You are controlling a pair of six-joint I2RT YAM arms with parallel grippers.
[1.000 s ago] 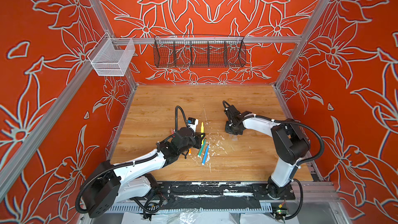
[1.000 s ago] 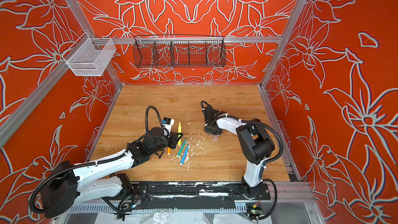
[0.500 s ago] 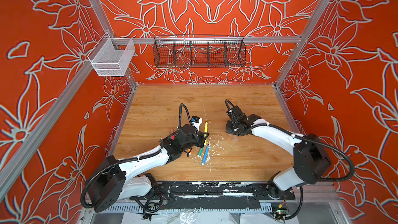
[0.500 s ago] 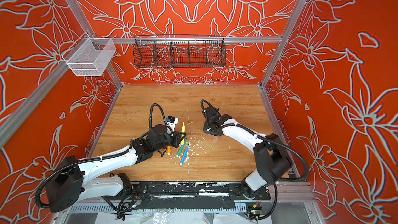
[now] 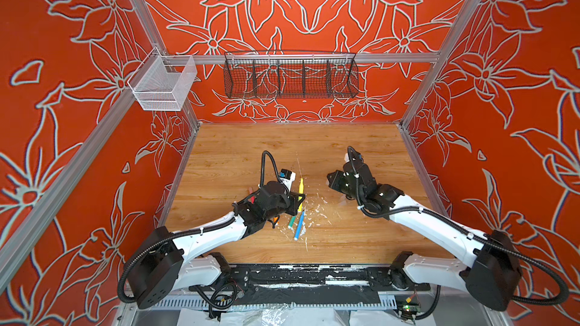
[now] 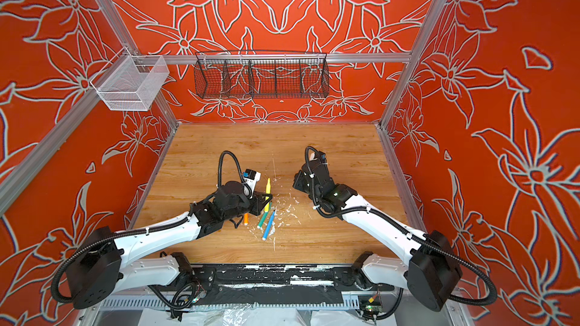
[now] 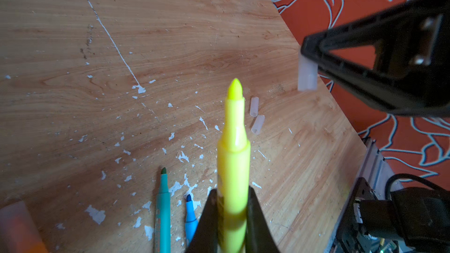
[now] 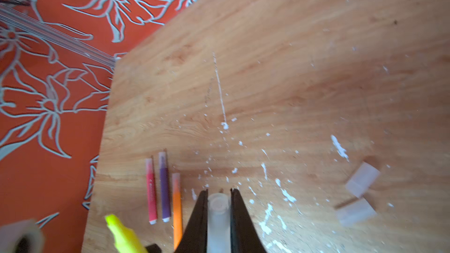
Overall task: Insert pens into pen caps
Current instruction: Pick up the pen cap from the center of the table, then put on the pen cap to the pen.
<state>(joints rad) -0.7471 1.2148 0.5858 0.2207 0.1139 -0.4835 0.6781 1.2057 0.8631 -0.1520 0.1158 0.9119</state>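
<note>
Yellow plastic fills the left wrist view: the yellow pen [image 7: 233, 147] is clamped by its barrel between the 2 black fingers of the left gripper [image 7: 231, 200]. Its bare felt tip points out past the jaws, raised above the wooden table [image 5: 345, 239].

The right gripper [image 8: 218, 192] is closed tight on a clear cap [image 8: 218, 215], whose open round mouth faces outward between the fingertips. In the left wrist view that held cap hangs off to one side of the yellow tip, near it but not touching and not lined up with it. In both top views the 2 grippers face each other over the middle of the table with a gap between them.

The green pen [image 7: 163, 203] and blue pen [image 7: 190, 217] lie side by side on the table just below the left gripper, both with their tips uncovered. The pink pen [image 8: 151, 191], purple pen [image 8: 164, 188] and orange pen [image 8: 177, 205] lie in a close, roughly parallel row beside them. Each shows a pale end that may be a cap, but the blur leaves this unsure.

2 loose caps [image 7: 254, 106] rest end to end on the wood, beneath the right gripper and among scattered white flecks [image 7: 182, 156].
</note>
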